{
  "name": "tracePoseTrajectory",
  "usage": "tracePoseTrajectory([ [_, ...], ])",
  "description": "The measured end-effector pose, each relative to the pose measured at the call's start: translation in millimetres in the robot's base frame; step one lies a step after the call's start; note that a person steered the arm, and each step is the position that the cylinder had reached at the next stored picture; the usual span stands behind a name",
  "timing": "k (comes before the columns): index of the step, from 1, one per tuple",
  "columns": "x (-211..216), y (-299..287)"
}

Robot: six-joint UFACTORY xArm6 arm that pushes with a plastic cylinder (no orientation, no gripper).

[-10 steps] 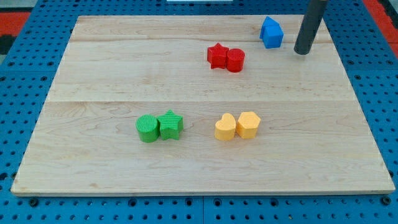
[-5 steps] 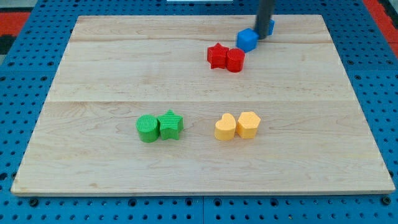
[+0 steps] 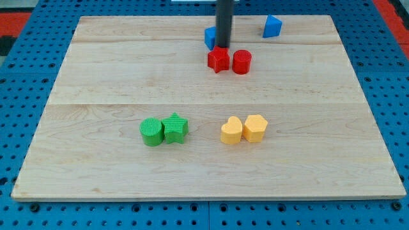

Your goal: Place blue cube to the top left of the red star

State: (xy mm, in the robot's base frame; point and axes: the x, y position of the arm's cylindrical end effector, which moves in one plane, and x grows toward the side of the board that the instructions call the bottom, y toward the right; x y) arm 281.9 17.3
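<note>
One small blue cube [image 3: 209, 36] sits just top-left of the red star [image 3: 218, 60], touching the tip [image 3: 222, 46]. Likely light, rigid, slides easily; push flat faces. No jaws, nothing held.

red star [image 3: 218, 60] blocks tip [image 3: 223, 46], centre board [image 3: 128, 76] open

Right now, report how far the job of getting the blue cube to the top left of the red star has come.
Mostly done: the blue cube sits just above and left of the red star, partly hidden behind my dark rod. In hand: my tip rests between the two, right at the star's top edge. Left: little, perhaps a small nudge further left. The red cylinder stands apart on the star's right; a second blue block lies near the top edge.
</note>
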Motion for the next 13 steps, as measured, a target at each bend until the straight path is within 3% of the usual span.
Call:
tracePoseTrajectory([
  [1, -13.6, -38.7],
  [4, -17.9, 14.4],
  [5, -45.6, 16.5],
  [7, -53.5, -11.5],
  [9, -43.9, 40.9],
  [13, -19.2, -49.3],
])
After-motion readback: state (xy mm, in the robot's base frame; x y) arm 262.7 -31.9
